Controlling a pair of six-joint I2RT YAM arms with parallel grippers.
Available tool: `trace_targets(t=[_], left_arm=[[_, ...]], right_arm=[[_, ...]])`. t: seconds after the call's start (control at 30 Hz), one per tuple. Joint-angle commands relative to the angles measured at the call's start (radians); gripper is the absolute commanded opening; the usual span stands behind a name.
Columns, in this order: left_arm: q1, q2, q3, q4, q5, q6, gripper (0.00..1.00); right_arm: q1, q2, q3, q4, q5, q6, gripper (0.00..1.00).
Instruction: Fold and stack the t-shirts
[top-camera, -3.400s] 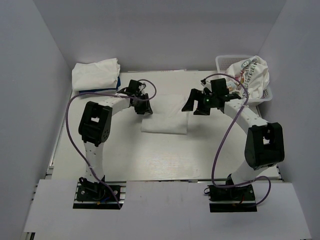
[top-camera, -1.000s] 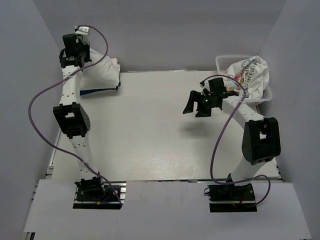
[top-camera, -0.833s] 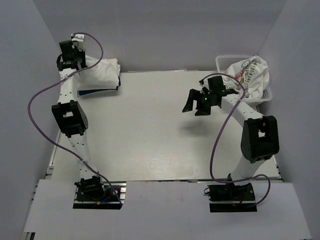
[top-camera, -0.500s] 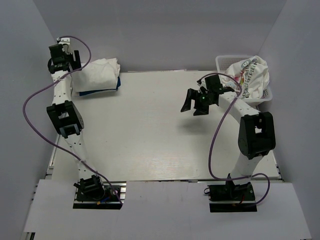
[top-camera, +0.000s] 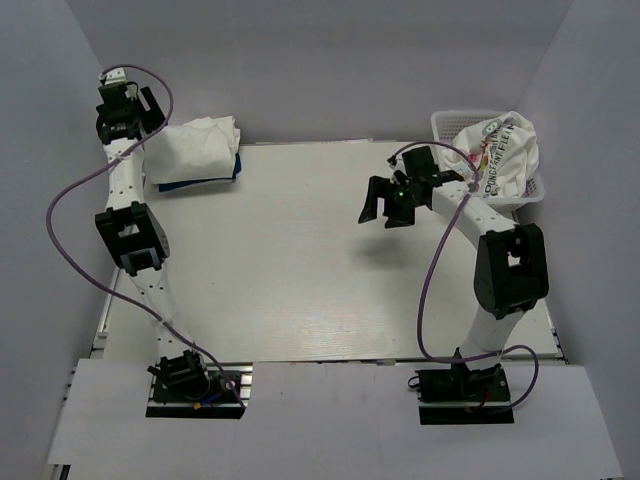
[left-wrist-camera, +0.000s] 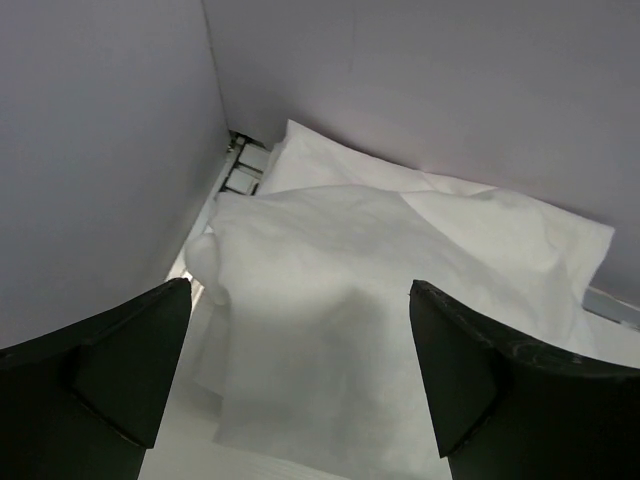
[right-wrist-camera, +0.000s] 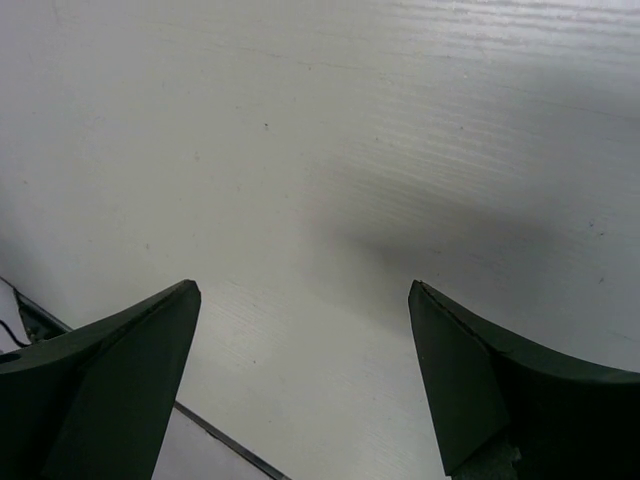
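Cloth lies in two places on the white surface (top-camera: 300, 280). At the far left corner sits a stack of folded t-shirts (top-camera: 195, 150). The white ones are on top, soft and puffy with rounded fold edges, and a thin strip of a dark blue shirt (top-camera: 198, 183) shows beneath them along the near side. From the left wrist view, the topmost white piece lies a little askew over the wider white fold under it, loosely creased, with one corner drooping toward the wall side.

The left hand (left-wrist-camera: 300, 300) hangs above the outer edge of that stack, close to the corner of the walls. Its two dark fingers are spread wide with nothing between them, and it is not touching the cloth.

At the far right a white lattice basket (top-camera: 450, 122) holds a crumpled printed shirt (top-camera: 505, 150), white with coloured lettering, bulging over the rim.

The right hand (top-camera: 385, 208) hovers over bare surface just left of the basket. It is spread apart too, and grips nothing. Its shadow falls on the surface below.
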Motion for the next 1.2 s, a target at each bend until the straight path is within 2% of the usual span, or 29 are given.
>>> trace_targets(t=[0.0,0.07,0.1,0.13,0.2,0.3,0.33,0.43,0.57,0.7,0.8,0.9,1.0,1.03,1.17], left_arm=[[-0.026,-0.099,-0.012,-0.005,0.007,-0.102,1.0],[-0.039,-0.108,-0.012,0.037,0.007,-0.125,1.0],[-0.051,-0.108,-0.012,0.057,0.113,-0.095,1.0],[-0.051,-0.108,-0.022,0.085,0.146,-0.094,1.0],[-0.094,-0.058,0.034,0.11,0.136,-0.066,1.0],[-0.144,0.062,0.173,0.039,0.122,-0.017,1.0],[-0.157,0.062,0.165,0.039,0.111,-0.016,1.0],[-0.207,0.062,0.079,0.064,0.032,0.011,1.0],[-0.262,0.169,0.154,0.064,-0.103,0.022,1.0],[-0.29,0.212,0.154,0.114,-0.304,0.012,1.0],[-0.29,0.225,0.154,0.125,-0.383,-0.016,1.0],[-0.29,0.225,0.133,0.14,-0.41,-0.016,0.91],[-0.29,0.225,0.132,0.149,-0.421,-0.016,0.75],[-0.29,0.225,0.132,0.149,-0.412,-0.025,0.63],[-0.29,0.225,0.132,0.149,-0.403,-0.045,0.43]], right_arm=[[0.023,0.014,0.069,-0.018,0.061,-0.044,0.9],[0.029,0.023,0.078,-0.02,0.055,-0.047,0.9],[0.032,0.027,0.078,-0.02,0.052,-0.047,0.9],[0.034,0.037,0.08,-0.02,0.046,-0.046,0.9],[0.039,0.042,0.075,-0.016,0.046,-0.046,0.9],[0.046,0.046,0.067,-0.027,0.061,-0.049,0.9],[0.049,0.048,0.07,-0.029,0.064,-0.047,0.9],[0.048,0.051,0.072,-0.039,0.092,-0.056,0.9],[0.046,0.065,0.081,-0.058,0.103,-0.064,0.9],[0.052,0.066,0.069,-0.061,0.103,-0.062,0.9],[0.052,0.066,0.049,-0.064,0.112,-0.069,0.9],[0.051,0.074,0.05,-0.076,0.119,-0.075,0.9],[0.051,0.082,0.052,-0.076,0.113,-0.076,0.9],[0.052,0.083,0.049,-0.072,0.109,-0.079,0.9],[0.052,0.088,0.046,-0.066,0.098,-0.073,0.9]])
